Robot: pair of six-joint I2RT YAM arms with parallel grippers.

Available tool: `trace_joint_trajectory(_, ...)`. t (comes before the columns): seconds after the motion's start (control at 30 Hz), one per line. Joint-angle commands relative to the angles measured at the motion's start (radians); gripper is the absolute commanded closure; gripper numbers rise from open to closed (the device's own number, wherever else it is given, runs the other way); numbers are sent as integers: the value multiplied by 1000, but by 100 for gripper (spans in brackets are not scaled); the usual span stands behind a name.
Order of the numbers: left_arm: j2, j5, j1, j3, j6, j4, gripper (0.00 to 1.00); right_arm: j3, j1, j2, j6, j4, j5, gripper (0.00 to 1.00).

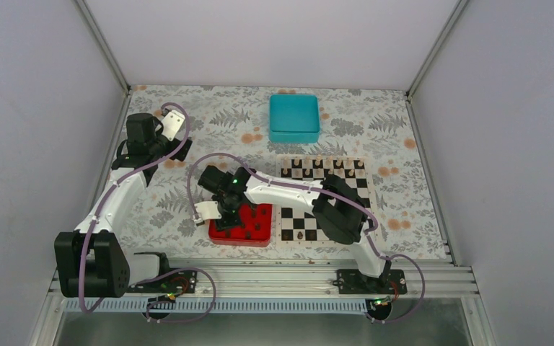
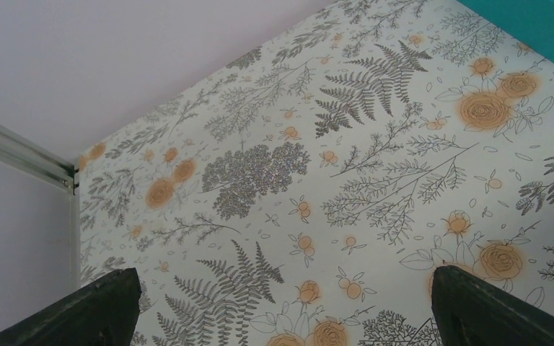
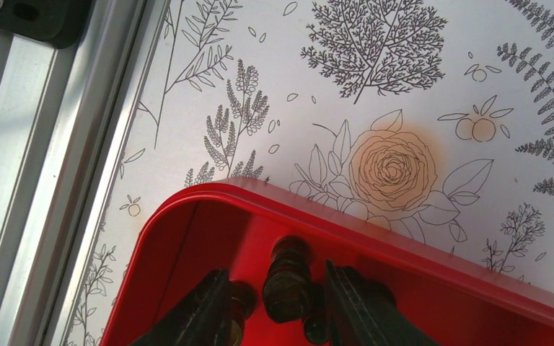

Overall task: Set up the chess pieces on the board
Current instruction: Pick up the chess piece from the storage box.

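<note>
Now the fingers (image 3: 205,310) of the right gripper (image 3: 274,274) stand apart around a chess piece (image 3: 286,285) in the red tray (image 3: 404,244); next they should close.

One board (image 1: 322,216) out there, right of centre. One red tray (image 1: 220,236) just to its left, and one teal box (image 1: 294,117) on the far side. That's three flat things in all. Two grippers in play: left gripper (image 2: 285,274), right gripper (image 3: 275,277), two fingers apiece. Now the dark chess pieces (image 3: 285,285): up close in the tray's corner I count at least three, and from above there are several more dots in there, too tiny to number. Near edge of the board, a couple of dark ones. Far edge, a row of pale pieces (image 1: 317,160), too small for an exact count.
</note>
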Motion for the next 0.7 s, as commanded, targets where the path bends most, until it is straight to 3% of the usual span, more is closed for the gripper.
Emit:
trace_joint_trajectory(0.0,-17,15,4,-12,9,23,0,-14,11,21,12,23,-9,66)
trace_joint_trajectory(0.17,-17,17,5,-11,9,24,0,-19,11,25,13,29,-7,69)
trace_joint_trajectory(0.4,-18,16,5,-15,9,27,0,-22,11,14,18,31,-11,86)
trace_joint_trajectory(0.67,-23,13,6,-15,7,26,0,-18,8,-34,26,28,-1,94)
